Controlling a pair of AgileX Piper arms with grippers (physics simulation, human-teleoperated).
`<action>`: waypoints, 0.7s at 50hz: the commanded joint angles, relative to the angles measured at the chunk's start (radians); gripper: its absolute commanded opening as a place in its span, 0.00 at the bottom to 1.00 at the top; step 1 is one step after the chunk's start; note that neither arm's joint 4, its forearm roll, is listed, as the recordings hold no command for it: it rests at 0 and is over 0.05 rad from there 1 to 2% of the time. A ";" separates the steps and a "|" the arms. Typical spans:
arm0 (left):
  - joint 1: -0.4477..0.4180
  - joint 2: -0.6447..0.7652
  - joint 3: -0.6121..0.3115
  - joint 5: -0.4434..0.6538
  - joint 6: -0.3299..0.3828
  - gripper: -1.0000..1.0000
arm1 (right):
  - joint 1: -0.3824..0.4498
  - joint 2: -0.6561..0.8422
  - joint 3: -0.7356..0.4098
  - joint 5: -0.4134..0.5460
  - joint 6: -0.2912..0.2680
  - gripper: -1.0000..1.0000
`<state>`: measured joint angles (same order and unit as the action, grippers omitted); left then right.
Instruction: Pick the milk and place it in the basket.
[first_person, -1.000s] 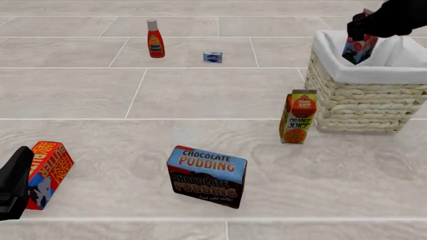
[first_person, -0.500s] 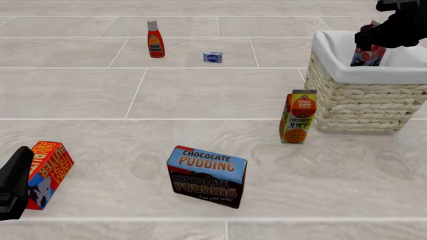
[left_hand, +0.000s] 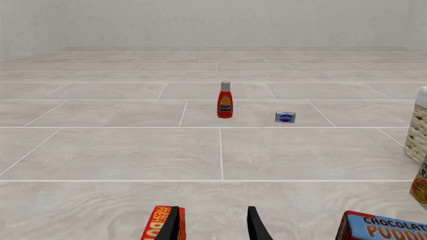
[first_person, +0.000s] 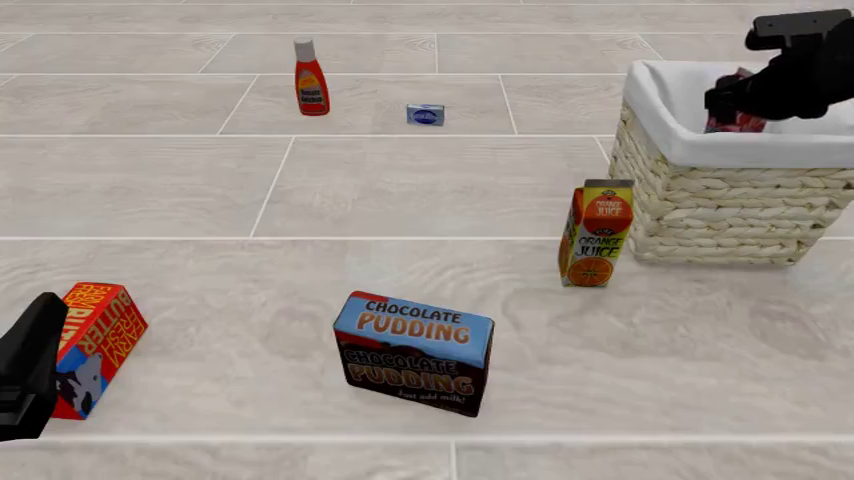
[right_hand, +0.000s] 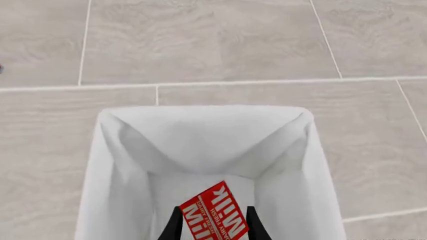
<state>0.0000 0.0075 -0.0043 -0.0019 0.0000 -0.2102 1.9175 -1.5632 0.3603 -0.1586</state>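
Where white cloth folds, glossy milk (right_hand: 213, 218) lies.

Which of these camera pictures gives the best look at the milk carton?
The right wrist view: it looks straight down into the basket, where the milk shows its red face and white lettering between the fingertips of the right gripper. The front view shows only a red sliver behind the arm. The left wrist view misses it.
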 joint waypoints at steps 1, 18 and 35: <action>0.000 0.000 0.000 0.000 0.000 1.00 | -0.002 -0.001 0.001 -0.021 0.029 0.00; 0.000 0.000 0.000 0.000 0.000 1.00 | -0.002 0.014 0.008 -0.031 0.026 0.00; 0.000 0.000 0.000 0.000 0.000 1.00 | -0.006 -0.007 0.010 -0.022 0.013 1.00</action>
<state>0.0000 0.0075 -0.0043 -0.0019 0.0000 -0.2150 1.9249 -1.5511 0.3349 -0.1444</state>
